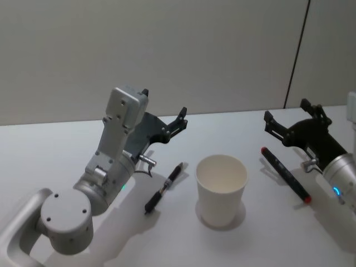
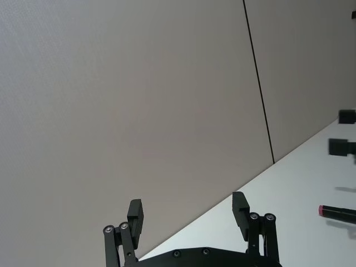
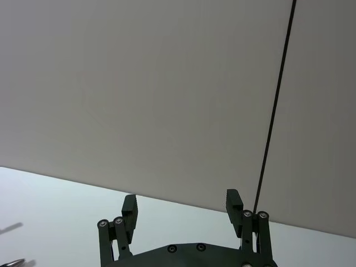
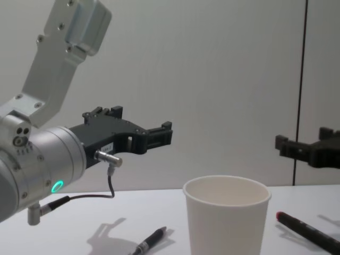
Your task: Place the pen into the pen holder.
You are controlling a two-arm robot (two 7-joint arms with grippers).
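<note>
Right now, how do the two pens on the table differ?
The black pen lies left of the paper cup, by the left hand; the red-tipped pen lies right of it, by the right hand. The black pen shows no red; the red-tipped pen has red ends. Both lie flat on the table, outside the cup, with both hands open and empty.
</note>
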